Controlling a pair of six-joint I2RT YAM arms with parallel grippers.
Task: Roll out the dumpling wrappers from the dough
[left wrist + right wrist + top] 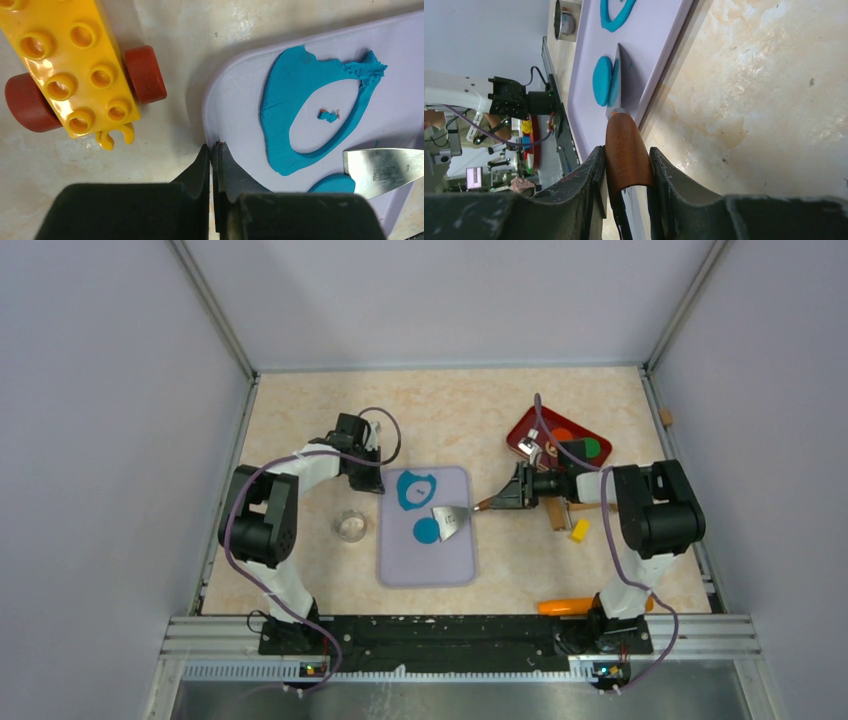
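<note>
- Nearest the arm bases, off the near right corner of the lavender mat [400, 570], an orange object [565, 606] lies by the right arm's base. What it is, cannot tell.
- Mat, near half: one dumpling wrapper [427, 531], a flat round teal disc, lies apart from the rest of the putty.
- Just right of the disc: metal scraper [447, 521], blade on the mat with its tip at the disc's edge.
- Off the mat's right edge: right gripper [505, 498], jaws part-closed and clamped on the scraper's wooden handle [624, 135].
- Left of the mat and apart from it: a small cup [351, 526].
- Mat, far half: the dough [403, 490], rolled flat, forms a ring around a disc-shaped hole.
- Mat, far left corner: left gripper [372, 480], jaws fully shut with the mat's rim between them.
- Beyond the mat's far right corner: red tray [522, 428].
- Progress (judgement): rolling is done and one wrapper is cut. The ring needs gathering and re-rolling for more. The scraper looks set to lift the disc.
- Left wrist view only:
  - A yellow brick car [75, 70] with red wheels stands off the mat's left edge. Overhead it is not visible.
  - A teal crumb [327, 116] sits inside the hole.
  - The shut tips pinch the mat's rim.
- Right wrist view only: the blade is seen edge-on, tilted against the disc's side. Whether it is under the disc, cannot tell.
</note>
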